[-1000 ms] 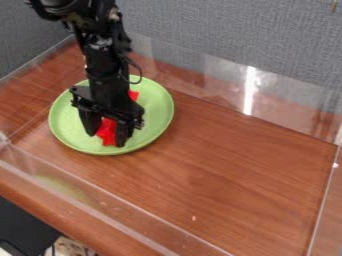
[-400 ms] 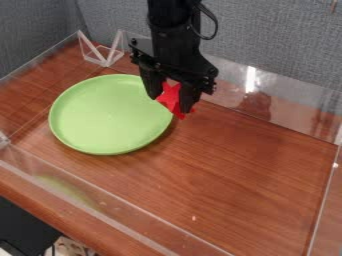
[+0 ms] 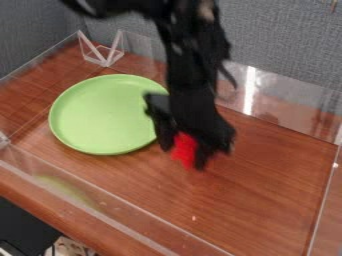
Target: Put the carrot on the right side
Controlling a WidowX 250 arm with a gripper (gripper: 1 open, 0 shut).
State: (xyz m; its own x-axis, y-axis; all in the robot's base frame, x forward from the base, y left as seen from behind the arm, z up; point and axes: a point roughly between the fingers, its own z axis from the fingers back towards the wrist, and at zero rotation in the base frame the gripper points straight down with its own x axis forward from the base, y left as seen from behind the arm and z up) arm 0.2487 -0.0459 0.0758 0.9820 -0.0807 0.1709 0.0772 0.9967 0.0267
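While the gripper (image 3: 190,148) clasps the carrot (image 3: 186,152) just right of the plate (image 3: 94,115), only setting down remains.

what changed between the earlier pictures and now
The hand, gripping the bright red ridged carrot stick, lifted it off the round lime-green plate and carried it rightward; it now sits low over the brown wooden table just right of the plate. The plate, now empty, stayed put.
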